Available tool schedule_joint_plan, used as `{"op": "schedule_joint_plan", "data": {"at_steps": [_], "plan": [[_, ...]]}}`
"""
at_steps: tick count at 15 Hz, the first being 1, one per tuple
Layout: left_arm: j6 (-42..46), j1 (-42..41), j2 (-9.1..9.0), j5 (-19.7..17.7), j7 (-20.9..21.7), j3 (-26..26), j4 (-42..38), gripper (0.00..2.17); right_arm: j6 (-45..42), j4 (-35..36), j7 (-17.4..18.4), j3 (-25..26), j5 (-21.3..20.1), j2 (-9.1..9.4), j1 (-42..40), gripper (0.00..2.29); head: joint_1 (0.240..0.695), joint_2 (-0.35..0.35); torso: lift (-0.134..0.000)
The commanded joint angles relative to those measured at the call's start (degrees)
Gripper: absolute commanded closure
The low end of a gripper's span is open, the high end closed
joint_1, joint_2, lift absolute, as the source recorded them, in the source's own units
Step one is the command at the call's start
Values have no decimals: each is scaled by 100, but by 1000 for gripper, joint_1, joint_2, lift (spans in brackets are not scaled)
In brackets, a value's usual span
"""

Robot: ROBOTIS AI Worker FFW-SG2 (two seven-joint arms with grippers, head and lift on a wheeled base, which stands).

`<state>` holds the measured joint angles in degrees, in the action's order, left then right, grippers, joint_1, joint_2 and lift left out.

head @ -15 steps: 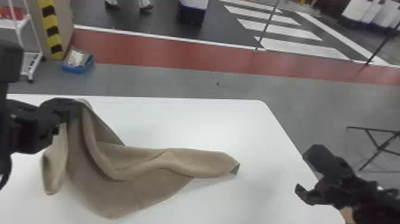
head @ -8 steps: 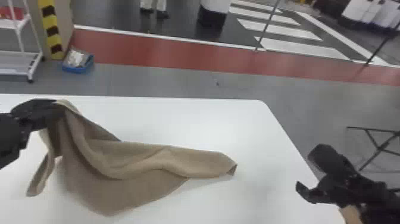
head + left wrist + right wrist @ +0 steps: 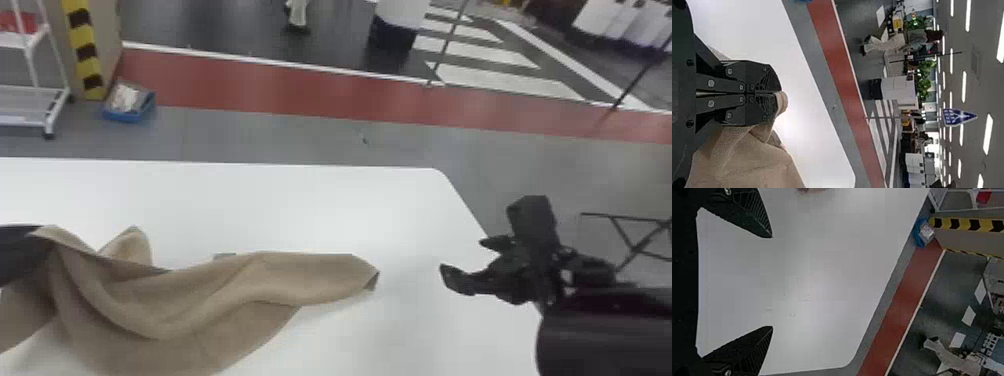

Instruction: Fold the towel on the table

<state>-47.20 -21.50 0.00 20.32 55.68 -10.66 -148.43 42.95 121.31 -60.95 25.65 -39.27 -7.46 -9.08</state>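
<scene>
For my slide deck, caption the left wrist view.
Black left fingers closed on a bunched beige cloth towel above a white table.

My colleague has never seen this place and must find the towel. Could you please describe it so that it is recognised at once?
Look for the white table. On the robot's left, a loosely bunched towel is partly held up by the left gripper, one end lying toward the right gripper. Its soft brown folds differ from the smooth white table and black grippers.
</scene>
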Motion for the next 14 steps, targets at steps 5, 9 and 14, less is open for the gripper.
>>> {"op": "schedule_joint_plan", "data": {"at_steps": [5, 9, 14], "plan": [[242, -232, -15, 51, 49, 328, 7, 2132, 1326, -538, 75, -1379, 702, 751, 1329, 36, 695, -215, -124], [295, -390, -15, 86, 66, 372, -63, 2132, 2135, -1434, 57, -2152, 552, 751, 1795, 39, 695, -85, -124], [382, -486, -15, 95, 66, 416, -133, 2132, 2944, -2058, -338, -2179, 605, 751, 2103, 208, 695, -25, -124]]}}
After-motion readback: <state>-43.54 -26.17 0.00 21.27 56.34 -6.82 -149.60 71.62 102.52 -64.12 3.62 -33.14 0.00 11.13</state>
